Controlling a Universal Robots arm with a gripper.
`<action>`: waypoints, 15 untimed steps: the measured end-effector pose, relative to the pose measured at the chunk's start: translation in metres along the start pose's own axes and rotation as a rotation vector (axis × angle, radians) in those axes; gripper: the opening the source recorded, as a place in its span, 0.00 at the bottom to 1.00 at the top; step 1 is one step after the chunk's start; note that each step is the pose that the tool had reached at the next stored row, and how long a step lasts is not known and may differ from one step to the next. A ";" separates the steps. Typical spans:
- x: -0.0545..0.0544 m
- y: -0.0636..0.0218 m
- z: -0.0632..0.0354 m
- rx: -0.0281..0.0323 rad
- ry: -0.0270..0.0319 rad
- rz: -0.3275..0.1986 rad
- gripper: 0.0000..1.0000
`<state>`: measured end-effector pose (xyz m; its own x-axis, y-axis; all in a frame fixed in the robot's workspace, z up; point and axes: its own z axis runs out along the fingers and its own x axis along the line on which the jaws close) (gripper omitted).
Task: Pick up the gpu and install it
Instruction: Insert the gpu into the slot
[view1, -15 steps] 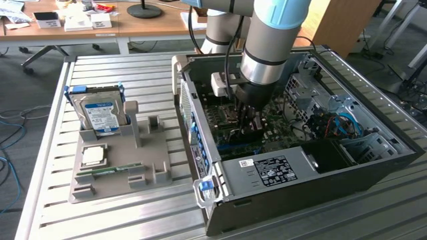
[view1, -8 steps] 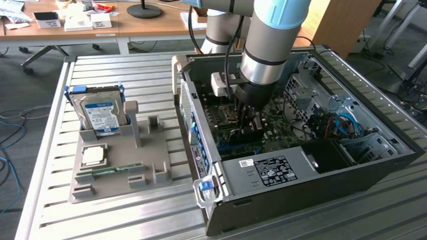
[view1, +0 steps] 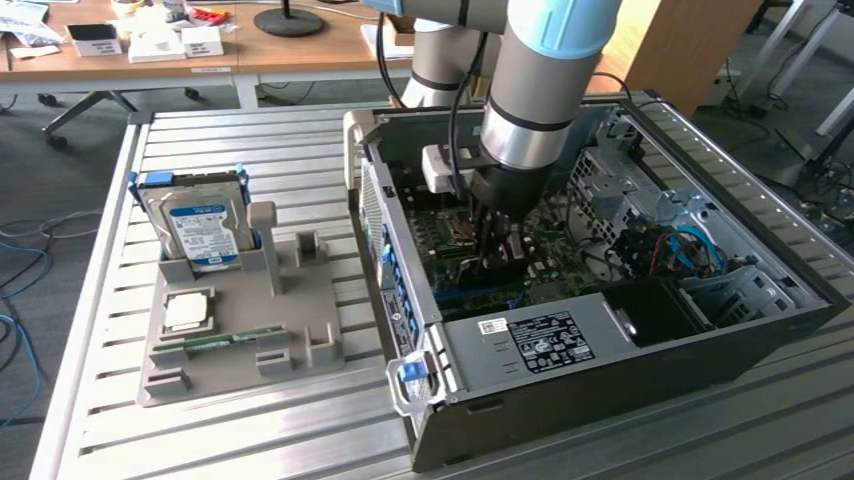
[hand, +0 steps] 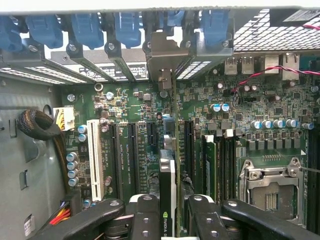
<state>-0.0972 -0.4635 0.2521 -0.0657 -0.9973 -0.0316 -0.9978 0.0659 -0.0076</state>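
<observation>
Claw (hand: 169, 212) is clenched on the gpu (hand: 168, 185), card held edge-on between the two black fingers (hand: 142, 215), silver bracket end (hand: 165, 55) out ahead of the claw against the case's rear slot wall with the blue retention clips (hand: 127, 27). In the exterior view the gripper (view1: 501, 235) is down inside the open PC case (view1: 601, 330), over the motherboard (hand: 240, 115). Card sits directly below the claw and looks lined up along one of the black expansion slots, just beside the empty slots (hand: 131, 155) on one side and the RAM sticks (hand: 212, 160) on the other; can't tell if the edge connector is already seated. To do this well, I'd judge: keep the card square to the board, no tilt along its length, bracket tab into the rear opening before pressing. Push straight down, evenly; skewed force risks a bent bracket or a half-seated connector. Hard drive (view1: 203, 225) and CPU (view1: 187, 312) sit in the grey tray (view1: 307, 375) well away from the claw, outside the case.
</observation>
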 end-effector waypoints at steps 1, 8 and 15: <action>0.000 0.0001 0.0001 -0.0001 0.0001 0.000 0.26; 0.000 0.0007 0.0015 -0.0002 -0.0001 0.000 0.26; 0.000 0.0008 0.0018 -0.0001 -0.0002 0.000 0.26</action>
<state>-0.0980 -0.4635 0.2502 -0.0656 -0.9973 -0.0317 -0.9978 0.0659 -0.0075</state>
